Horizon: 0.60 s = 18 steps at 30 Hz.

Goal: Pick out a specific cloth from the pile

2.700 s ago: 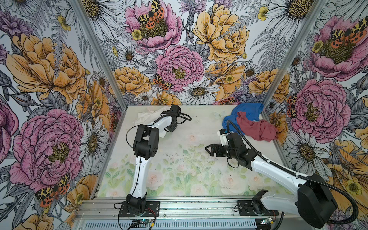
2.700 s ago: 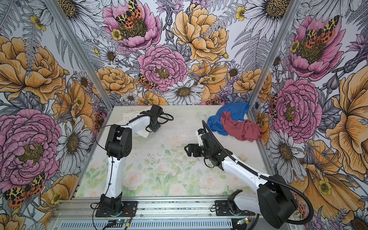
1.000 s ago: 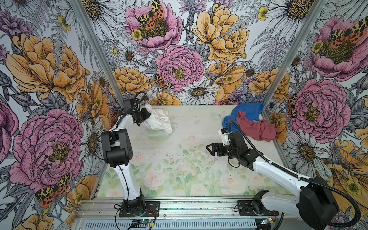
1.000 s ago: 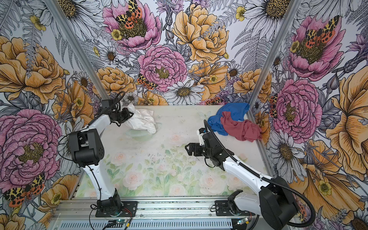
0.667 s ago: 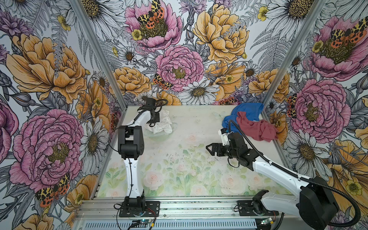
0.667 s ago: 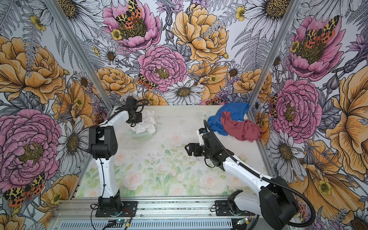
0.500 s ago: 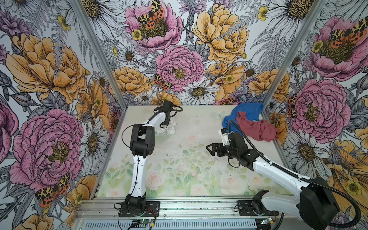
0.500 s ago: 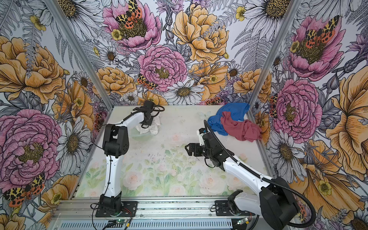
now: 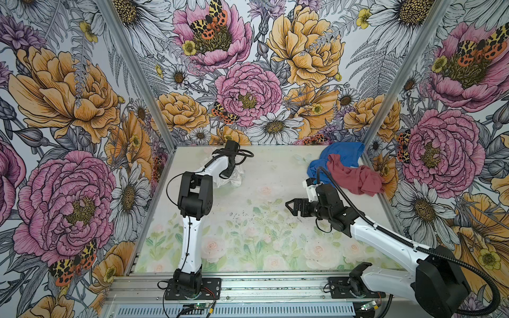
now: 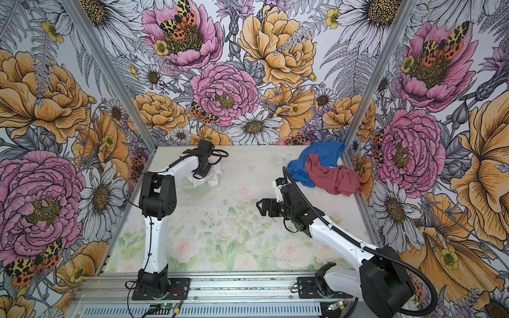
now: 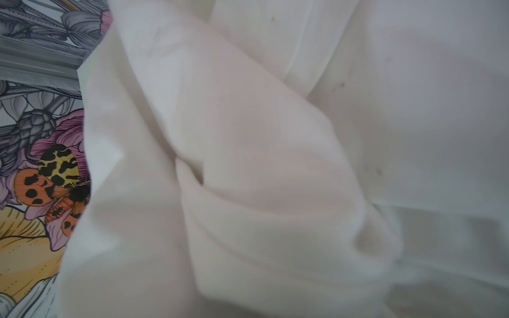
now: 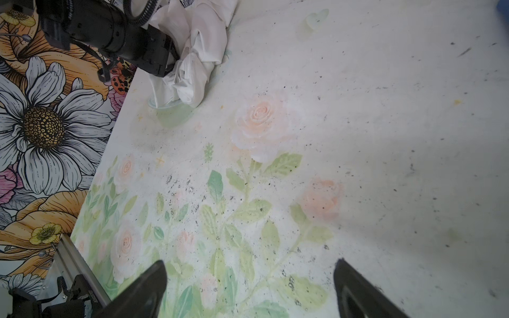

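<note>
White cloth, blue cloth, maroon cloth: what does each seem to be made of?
White cloth: thin, matte fabric, perhaps cotton; it falls in soft folds with no sheen.
Blue cloth: soft matte fabric, limp and crumpled; weave too small to tell.
Maroon cloth: the same look, bunched in loose wrinkles.

Both top views high, sharing whole table (image 9: 275, 170), left wrist against cloth (image 11: 275, 165), right wrist near table.

A robot test booth (lab rig): floral wall panels (image 9: 248, 68), arms (image 9: 190, 242) bolted to an aluminium rail (image 9: 275, 287).
</note>
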Tool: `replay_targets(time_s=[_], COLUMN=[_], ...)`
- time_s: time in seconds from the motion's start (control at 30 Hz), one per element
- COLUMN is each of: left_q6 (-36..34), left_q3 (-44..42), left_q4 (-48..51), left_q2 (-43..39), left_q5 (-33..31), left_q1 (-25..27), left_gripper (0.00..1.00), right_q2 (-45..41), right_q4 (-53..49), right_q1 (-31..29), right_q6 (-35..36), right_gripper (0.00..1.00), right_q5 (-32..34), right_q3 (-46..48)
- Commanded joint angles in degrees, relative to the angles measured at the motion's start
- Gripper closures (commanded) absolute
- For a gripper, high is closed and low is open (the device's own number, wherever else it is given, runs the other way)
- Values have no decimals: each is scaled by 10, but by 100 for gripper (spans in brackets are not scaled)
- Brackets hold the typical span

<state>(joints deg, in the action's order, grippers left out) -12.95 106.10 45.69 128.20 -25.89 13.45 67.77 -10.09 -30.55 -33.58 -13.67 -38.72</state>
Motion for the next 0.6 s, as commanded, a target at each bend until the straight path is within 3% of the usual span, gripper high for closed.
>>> replay_targets(time_s=[0.0,0.17,0.27,0.33,0.43,0.57], left_q6=[12,25,72,125,220,306], left_q3=[-15,-55,-87,-116,-172,-224], left_q4=[-14,-24,-42,-61,-136,-226], left_q2=[-74,-140,-171,-183,-192,-186], left_q5=[122,228,220,224,343,375], left_q1=[0,-9,-21,-46,-109,-140], left_gripper=[33,9,1,1,1,1], right_q2=[-1,8,12,13,17,22], right_q4=[2,7,9,11,12,12], right_q1=[0,-2,-2,-2,-3,-3], right_q6=[2,3,3,3,4,6], right_gripper=[5,5,5,5,5,5], right_q5=[3,-1,-3,-4,-7,-11], right_q3=[0,-6,-7,-7,-9,-14])
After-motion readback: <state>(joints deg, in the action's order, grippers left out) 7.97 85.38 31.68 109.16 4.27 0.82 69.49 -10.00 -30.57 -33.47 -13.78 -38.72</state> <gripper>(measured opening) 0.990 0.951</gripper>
